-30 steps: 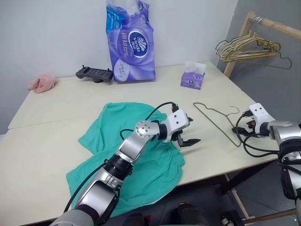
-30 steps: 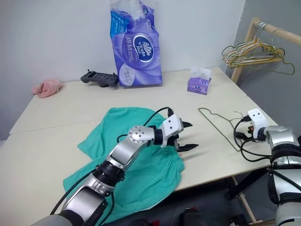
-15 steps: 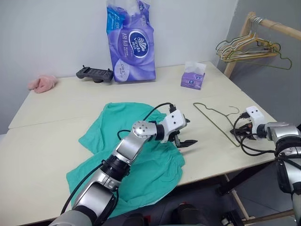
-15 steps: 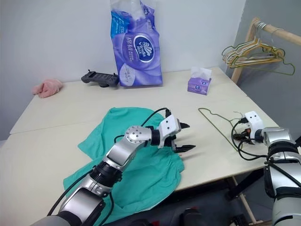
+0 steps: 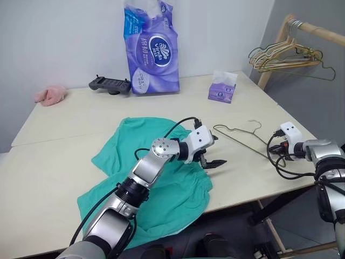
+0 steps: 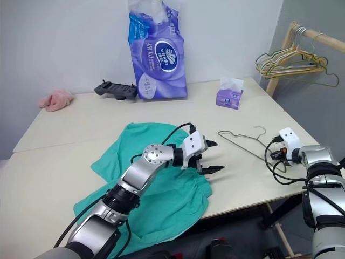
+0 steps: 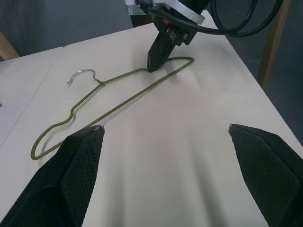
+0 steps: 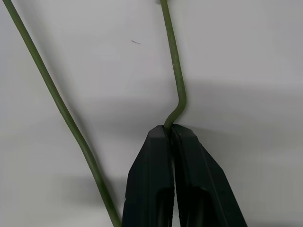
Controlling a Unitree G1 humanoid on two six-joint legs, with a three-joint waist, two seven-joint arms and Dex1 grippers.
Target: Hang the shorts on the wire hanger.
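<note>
Right tool [image 8: 171,135], jaws pressed together on one corner bend of the wire hanger [image 5: 237,136], pinches the thin wire at the right edge of the worktop [image 5: 64,124]; left tool [image 5: 213,152], jaws spread wide and empty, hovers well above the bare worktop between the shorts [image 5: 161,189] and the hanger. Risk, as a judgement: so slender and smooth a wire may twist or slip out between the flat fingertips when lifted, and the long triangular frame may swing or drag across the worktop. Hanger: dark olive wire, curved hook, lying flat between the two tools. Shorts: teal-green, rumpled and spread flat on the near side of the worktop, apart from the hanger.
</note>
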